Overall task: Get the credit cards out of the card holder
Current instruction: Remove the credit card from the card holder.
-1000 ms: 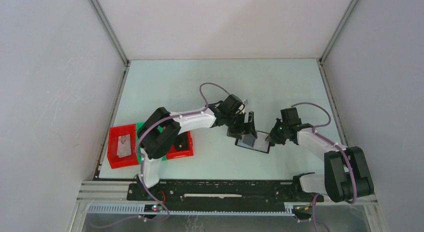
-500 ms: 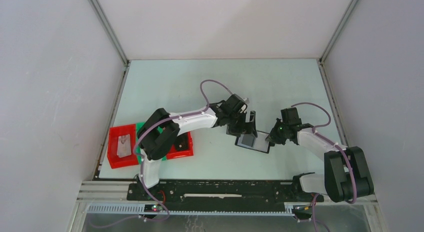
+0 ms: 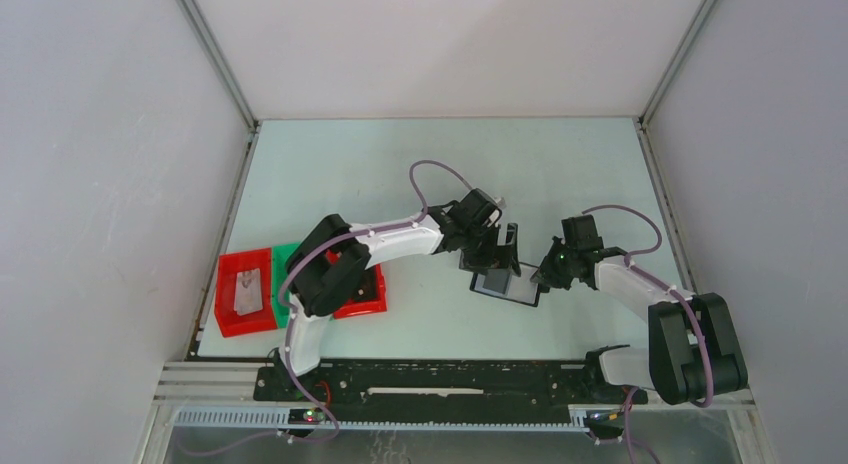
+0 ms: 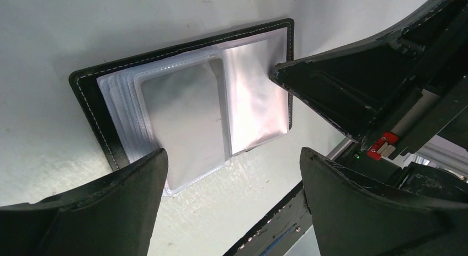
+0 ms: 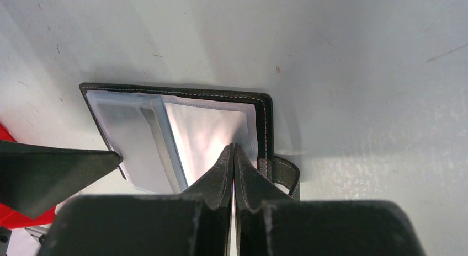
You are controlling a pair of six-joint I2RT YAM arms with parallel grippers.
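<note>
The black card holder (image 3: 508,285) lies open on the table, its clear sleeves up. In the left wrist view the card holder (image 4: 91,101) shows white stitching, and a pale grey card (image 4: 187,123) sits in a sleeve. My left gripper (image 3: 503,252) hovers over the holder's far side; in its wrist view the left gripper (image 4: 232,179) is open and empty. My right gripper (image 3: 540,276) is shut, and in its wrist view the right gripper (image 5: 233,148) has its tips on the shiny right-hand sleeve (image 5: 204,129). No tan card shows.
Red trays (image 3: 232,319) (image 3: 362,302) and a green tray (image 3: 286,256) stand at the left near the left arm's base; one red tray holds a pale card (image 3: 246,289). The holder's strap loop (image 5: 284,176) lies beside my right fingers. Walls close in the table.
My left gripper has barely moved and is over the holder's far edge. The right gripper and the holder have not moved.
</note>
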